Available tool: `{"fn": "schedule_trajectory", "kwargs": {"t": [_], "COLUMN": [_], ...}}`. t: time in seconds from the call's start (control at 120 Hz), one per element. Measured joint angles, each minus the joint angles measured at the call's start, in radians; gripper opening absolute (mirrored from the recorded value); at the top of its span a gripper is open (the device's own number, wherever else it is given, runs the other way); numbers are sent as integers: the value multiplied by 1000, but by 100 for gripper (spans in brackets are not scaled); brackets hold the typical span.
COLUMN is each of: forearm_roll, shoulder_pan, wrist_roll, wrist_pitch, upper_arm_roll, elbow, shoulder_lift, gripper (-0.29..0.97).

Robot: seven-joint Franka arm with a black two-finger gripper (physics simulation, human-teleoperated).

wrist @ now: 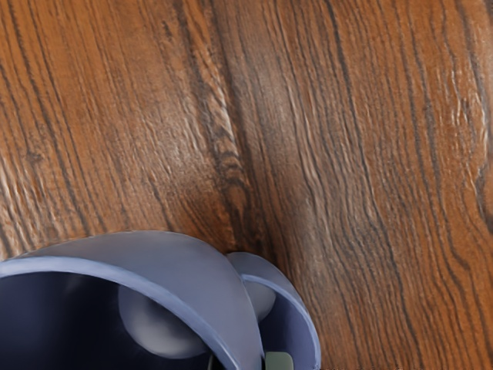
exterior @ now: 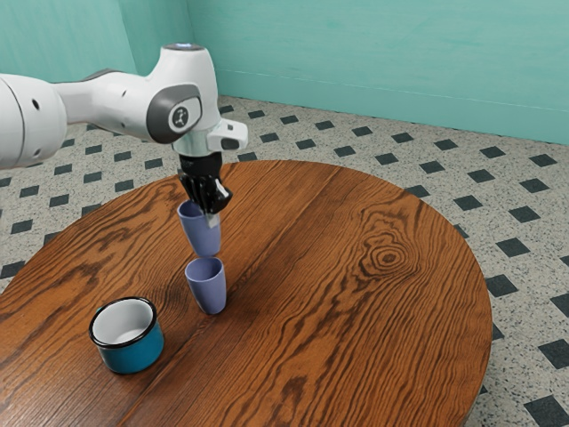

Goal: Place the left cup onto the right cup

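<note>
A blue mug point(exterior: 126, 334) sits well in from the worktop's point(exterior: 356, 285) edge, apart from both cups. My end effector point(exterior: 212, 206) grips the lifted cup point(exterior: 200, 229), tilted, just above the standing cup point(exterior: 206, 285).

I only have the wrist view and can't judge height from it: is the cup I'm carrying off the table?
Observer: Yes. The carried cup hangs in the air, gripped at its rim by the end effector.
Operator: How does it sit relative to the other cup?
Observer: The standing cup is upright on the table, almost directly below. The carried cup's base is just over its rim; I cannot tell whether they touch.
Operator: Anything else close by?
Observer: A blue mug with a white inside stands apart from both cups, toward the exterior view's left of the standing cup.
</note>
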Motion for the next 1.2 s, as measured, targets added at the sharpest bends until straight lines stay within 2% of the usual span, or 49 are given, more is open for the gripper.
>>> {"fn": "schedule_trajectory", "kwargs": {"t": [0.35,1.2], "forearm_roll": [3,7], "shoulder_pan": [-10,-27], "wrist_roll": [-50,-131], "wrist_pitch": [15,26], "upper_arm_roll": [-3,-14], "elbow": [-108,-139], "shoulder_lift": [-73,-83], "gripper": [-11,-10]}}
